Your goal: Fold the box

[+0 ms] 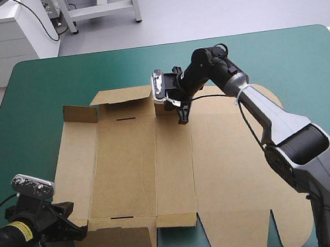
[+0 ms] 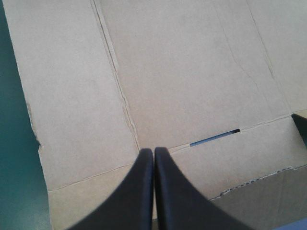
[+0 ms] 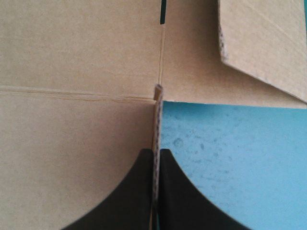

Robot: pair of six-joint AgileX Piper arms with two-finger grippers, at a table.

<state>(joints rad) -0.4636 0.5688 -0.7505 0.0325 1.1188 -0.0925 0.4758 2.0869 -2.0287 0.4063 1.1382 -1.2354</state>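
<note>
The box [image 1: 128,163] lies mid-table [image 1: 31,84], mostly flat, with its near and far flaps lifted. The right gripper [image 3: 156,152] is pinched tight on a far flap's edge. The left gripper [image 2: 154,150] looks nipped on the near wall, by the left corner. The danger is that uneven pulls could tear a crease or drag the sheet. There's bare table left and far, but little at the near edge.

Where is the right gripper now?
In the high view the right gripper is at the far edge of the box, near that edge's middle, its jaws shut on it.
</note>
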